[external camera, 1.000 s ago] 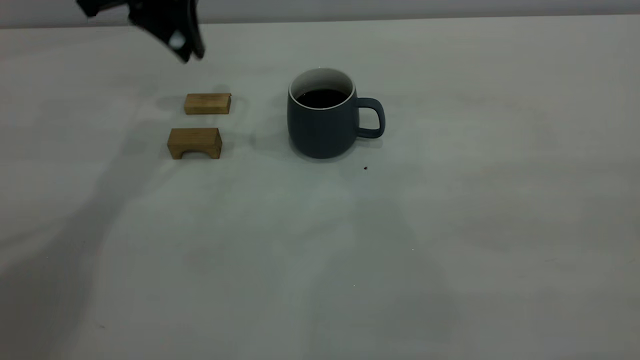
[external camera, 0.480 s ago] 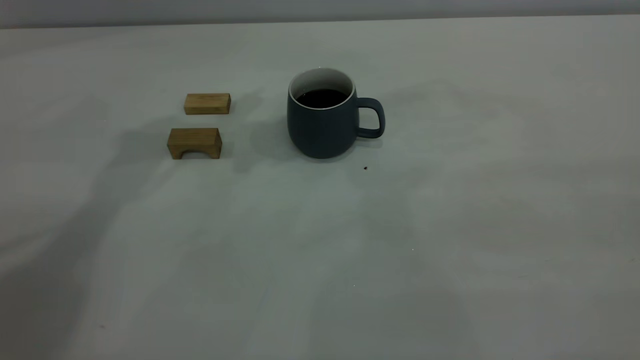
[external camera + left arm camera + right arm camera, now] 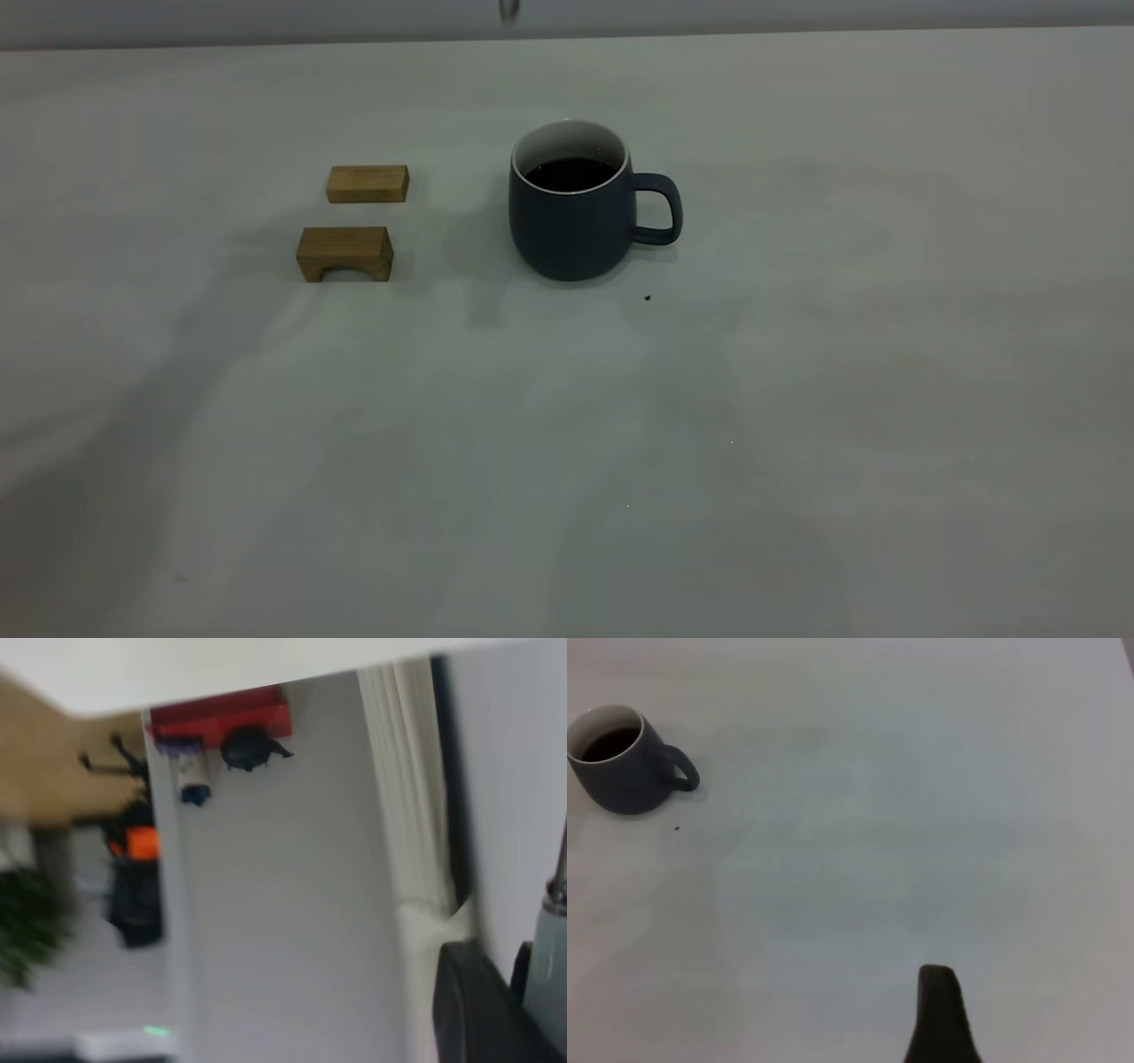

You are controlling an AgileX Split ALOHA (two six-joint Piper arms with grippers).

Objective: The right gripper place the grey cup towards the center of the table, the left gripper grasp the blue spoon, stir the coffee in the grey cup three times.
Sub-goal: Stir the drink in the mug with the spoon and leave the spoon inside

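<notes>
Spoon (image 3: 547, 979) clamped in left gripper (image 3: 509, 1001), tip newly in sight high above cup (image 3: 571, 221); coffee (image 3: 571, 175) below, unstirred, on worktop (image 3: 797, 399). Likely next: lowering to stir. Right gripper (image 3: 939, 1019) parked well away, grip untellable.

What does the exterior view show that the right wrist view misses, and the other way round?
Only the exterior view: a flat wooden block and an arched wooden block, on the cup's side away from its handle, plus a small grey tip at the top edge. Only the right wrist view: a black part of the right gripper. Both: the grey cup, upright, holding coffee, a dark speck nearby, and the table.
</notes>
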